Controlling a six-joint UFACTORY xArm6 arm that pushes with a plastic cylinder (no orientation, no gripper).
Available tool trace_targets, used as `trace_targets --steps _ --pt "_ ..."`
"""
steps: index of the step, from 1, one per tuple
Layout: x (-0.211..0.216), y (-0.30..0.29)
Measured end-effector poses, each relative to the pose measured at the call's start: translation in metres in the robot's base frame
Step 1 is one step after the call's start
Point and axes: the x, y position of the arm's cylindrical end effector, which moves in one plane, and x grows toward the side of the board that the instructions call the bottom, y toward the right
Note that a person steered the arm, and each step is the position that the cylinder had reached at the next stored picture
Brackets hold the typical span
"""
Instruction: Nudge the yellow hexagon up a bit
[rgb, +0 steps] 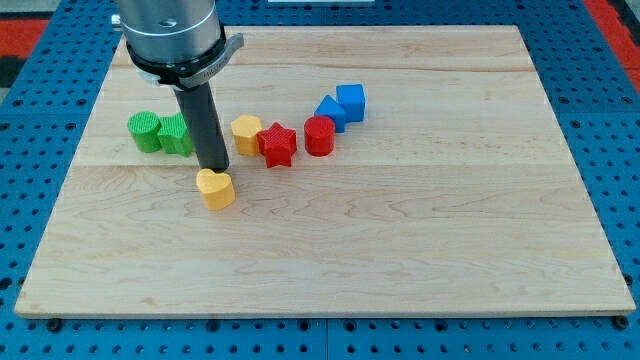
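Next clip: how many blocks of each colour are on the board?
Green: 2, green cylinder and green block
Yellow: 2, yellow hexagon and yellow heart
Red: 2, red star and red cylinder
Blue: 2, blue cube and blue block
Total: 8

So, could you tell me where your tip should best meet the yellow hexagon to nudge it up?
On its lower face, coming from the view's bottom. The yellow hexagon touches the red star on its right, and my tip now sits lower left, by the yellow heart.
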Motion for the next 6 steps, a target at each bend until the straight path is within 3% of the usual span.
trace_targets --steps 3,6 --pt "-0.058 0.001" --pt "-0.076 0.072"
